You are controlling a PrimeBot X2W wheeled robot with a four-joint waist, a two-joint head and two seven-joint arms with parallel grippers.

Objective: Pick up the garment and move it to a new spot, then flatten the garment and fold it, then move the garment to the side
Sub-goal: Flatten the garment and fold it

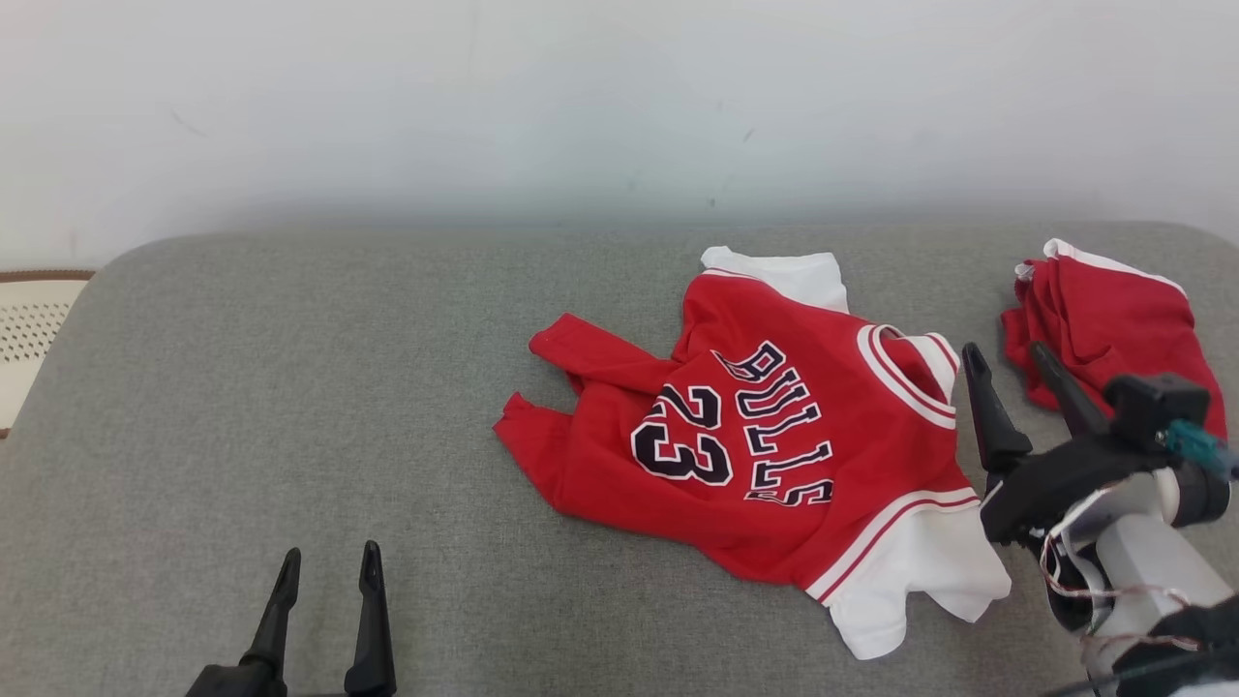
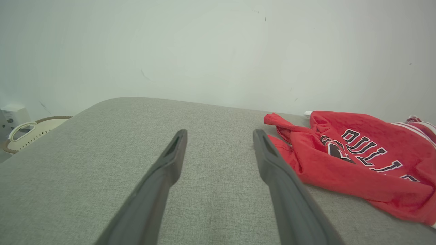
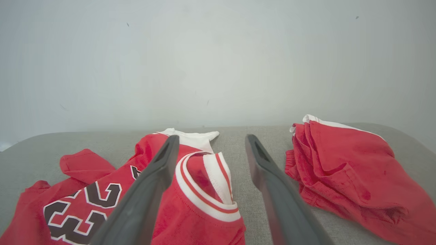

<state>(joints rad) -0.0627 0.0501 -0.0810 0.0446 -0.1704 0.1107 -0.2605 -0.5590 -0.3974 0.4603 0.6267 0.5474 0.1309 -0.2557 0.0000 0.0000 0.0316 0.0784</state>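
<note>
A red jersey with white sleeves and "BULLS 23" lettering lies crumpled on the grey cushion, right of centre. It also appears at the right of the left wrist view as the red jersey and at the lower left of the right wrist view as the jersey. My right gripper hovers open just right of the jersey's collar, nothing between its fingers. My left gripper stands open at the lower left over bare cushion, well away from the garment.
A second red garment, bunched with a white edge, lies at the far right of the cushion, seen again in the right wrist view as red cloth. A white perforated basket sits beyond the cushion's left edge. A pale wall stands behind.
</note>
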